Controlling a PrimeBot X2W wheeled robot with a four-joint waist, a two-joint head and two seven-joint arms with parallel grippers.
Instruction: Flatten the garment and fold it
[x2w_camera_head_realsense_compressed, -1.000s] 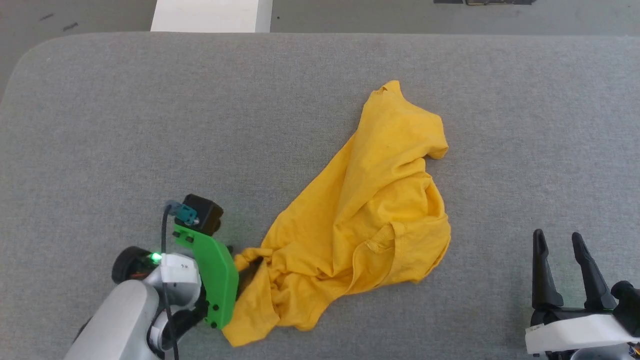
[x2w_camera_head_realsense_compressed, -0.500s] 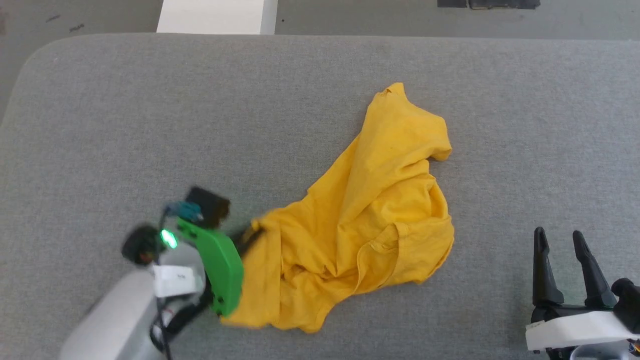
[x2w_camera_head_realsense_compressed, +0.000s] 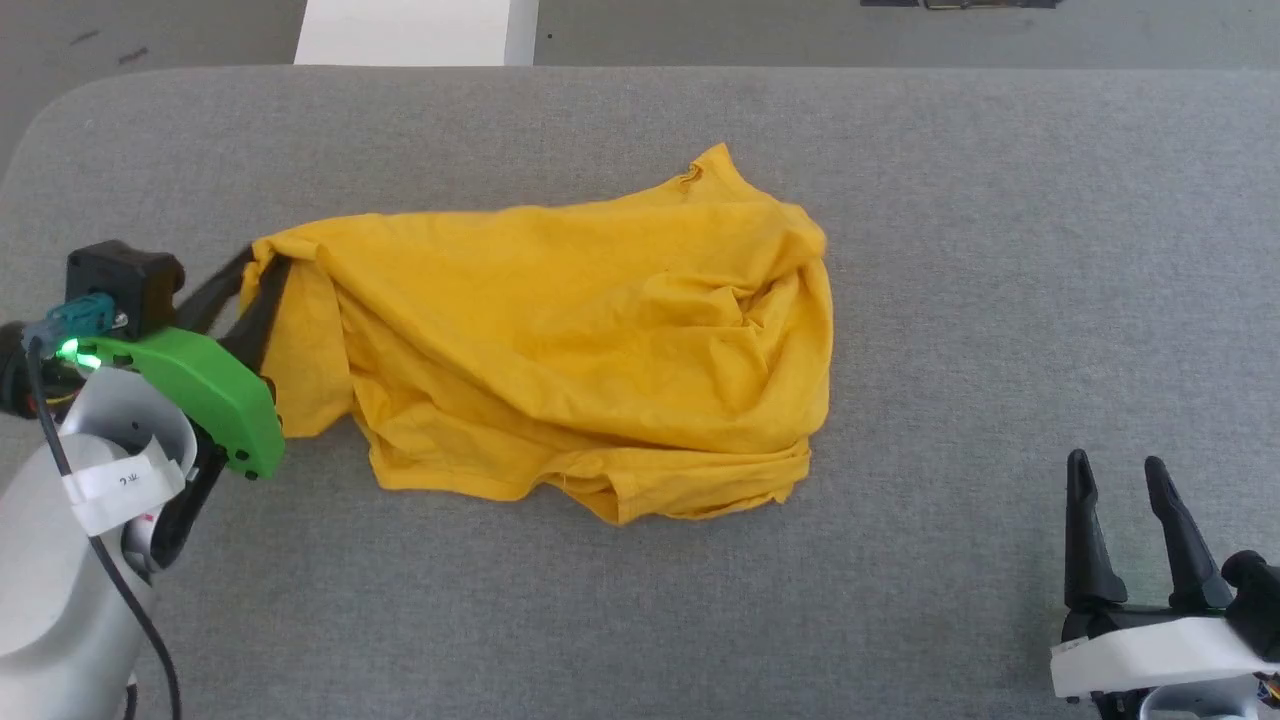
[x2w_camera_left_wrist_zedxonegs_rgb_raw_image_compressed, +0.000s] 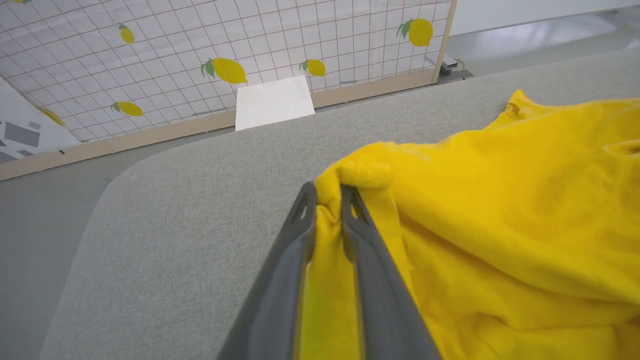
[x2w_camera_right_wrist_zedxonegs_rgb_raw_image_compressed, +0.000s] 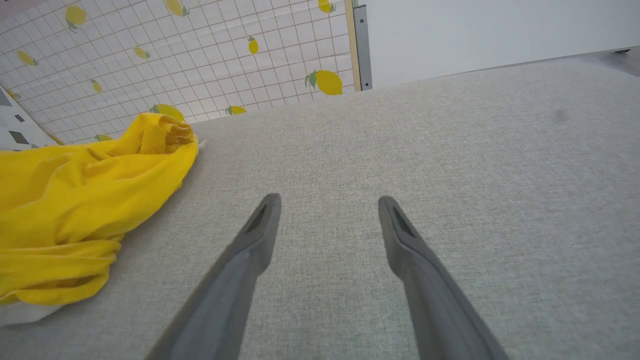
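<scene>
"At the left of the table, our left gripper is clamped on a bunched corner of the garment, which sprawls crumpled mid-table."

"We should pull low and steady — its right side needs anchoring."

"Our right gripper waits near right, fingers apart, off the cloth; the white box beyond the far edge won't hinder us."

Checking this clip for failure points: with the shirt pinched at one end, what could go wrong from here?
The left jaws pinch only a small bunch of the garment; it might slip out under a pull. The right jaws stand open, apart from it, so the cloth may drag across the table rather than flatten.
</scene>
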